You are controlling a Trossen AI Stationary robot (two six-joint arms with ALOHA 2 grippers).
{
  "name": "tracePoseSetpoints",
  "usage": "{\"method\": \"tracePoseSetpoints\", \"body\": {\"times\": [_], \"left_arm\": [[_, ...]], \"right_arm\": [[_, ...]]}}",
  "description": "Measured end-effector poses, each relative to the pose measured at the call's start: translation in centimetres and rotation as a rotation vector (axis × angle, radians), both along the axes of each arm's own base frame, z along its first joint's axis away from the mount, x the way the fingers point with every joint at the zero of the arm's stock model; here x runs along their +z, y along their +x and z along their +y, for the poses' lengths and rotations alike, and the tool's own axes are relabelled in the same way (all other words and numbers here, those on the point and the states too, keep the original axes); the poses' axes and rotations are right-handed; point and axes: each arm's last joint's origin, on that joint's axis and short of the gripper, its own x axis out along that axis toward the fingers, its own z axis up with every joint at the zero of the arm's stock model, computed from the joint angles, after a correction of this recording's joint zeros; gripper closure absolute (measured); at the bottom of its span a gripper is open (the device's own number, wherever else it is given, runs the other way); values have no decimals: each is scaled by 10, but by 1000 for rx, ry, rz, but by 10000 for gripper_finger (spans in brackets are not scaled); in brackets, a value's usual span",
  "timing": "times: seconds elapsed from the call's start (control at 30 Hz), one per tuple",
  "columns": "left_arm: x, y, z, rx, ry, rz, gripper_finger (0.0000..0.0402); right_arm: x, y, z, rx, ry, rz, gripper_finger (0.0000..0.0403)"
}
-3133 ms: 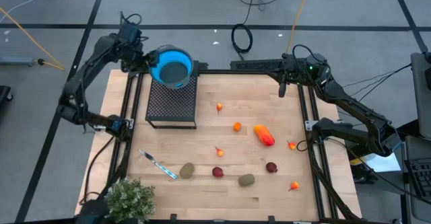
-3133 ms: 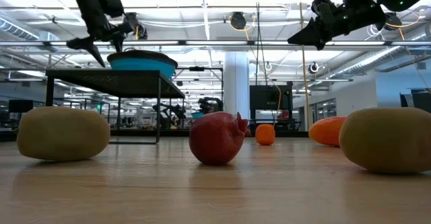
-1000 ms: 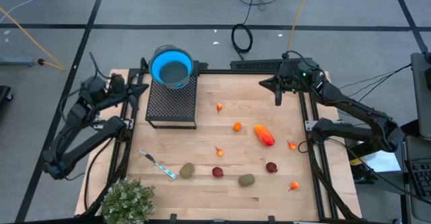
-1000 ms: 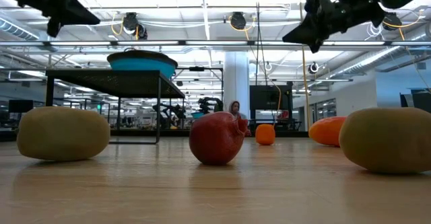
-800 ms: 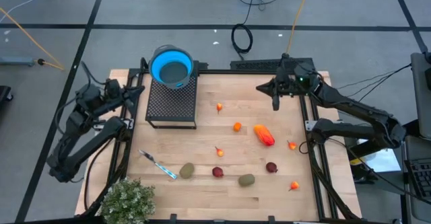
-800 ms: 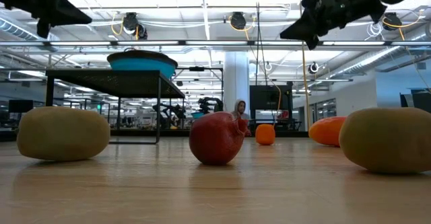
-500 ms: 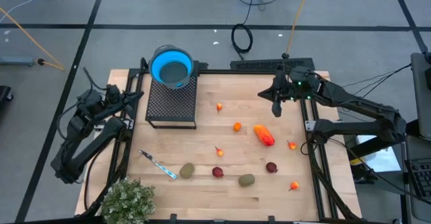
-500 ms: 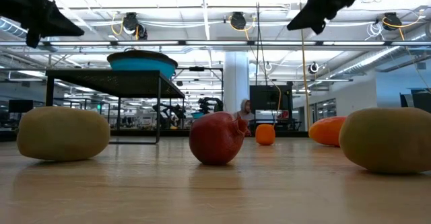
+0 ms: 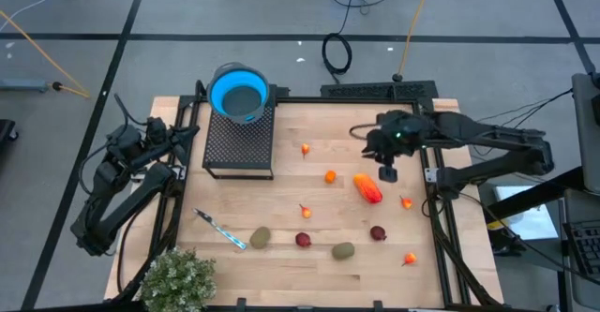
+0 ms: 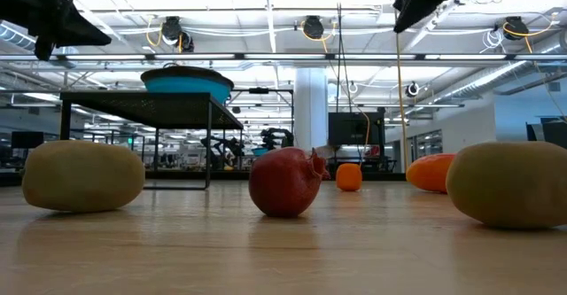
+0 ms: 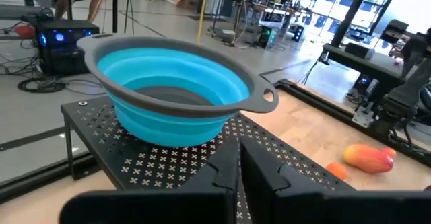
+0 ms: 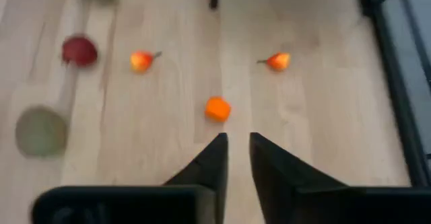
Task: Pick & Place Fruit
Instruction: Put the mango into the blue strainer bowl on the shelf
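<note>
Several small toy fruits lie loose on the wooden table: an orange ball (image 9: 330, 176), a longer red-orange piece (image 9: 367, 188), dark red rounds (image 9: 303, 240) (image 9: 378, 232), olive ovals (image 9: 260, 238) (image 9: 343, 250) and tiny orange pieces (image 9: 306, 148) (image 9: 406, 201). My right gripper (image 9: 388, 170) hovers above the table just beyond the red-orange piece, slightly open and holding nothing; its wrist view shows the orange ball (image 12: 217, 108) ahead. My left gripper (image 9: 192, 132) waits shut at the table's left edge, facing the blue bowl (image 11: 172, 93).
The blue bowl (image 9: 239, 94) sits on a black perforated stand (image 9: 239, 148) at the far left. A thin blue-and-white stick (image 9: 220, 230) lies near the left olive oval, and a bushy green plant (image 9: 178, 279) stands at the near left corner. Black rails (image 9: 433, 209) run along both sides.
My right gripper has swung from the table's far right corner toward the near edge and the middle, and now hangs beside the red-orange piece. My left arm has drawn back a little toward the table's left edge. No fruit has moved.
</note>
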Motion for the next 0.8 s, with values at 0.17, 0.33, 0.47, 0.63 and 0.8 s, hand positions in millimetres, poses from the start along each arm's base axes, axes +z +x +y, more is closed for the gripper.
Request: {"method": "tracePoseSetpoints", "body": {"times": [0.17,0.33,0.47,0.63,0.8], "left_arm": [[0,0,0,-1,0,0,391],[0,0,0,-1,-2,3,400],[0,0,0,-1,-3,4,388],[-1,0,0,-2,3,9,381],[-1,0,0,-2,3,11,389]], "right_arm": [[-16,11,9,61,2,130,274],[-30,12,14,45,39,284,206],[-37,12,14,-55,101,357,153],[-45,15,14,-154,159,439,96],[-55,19,16,-139,233,526,65]]}}
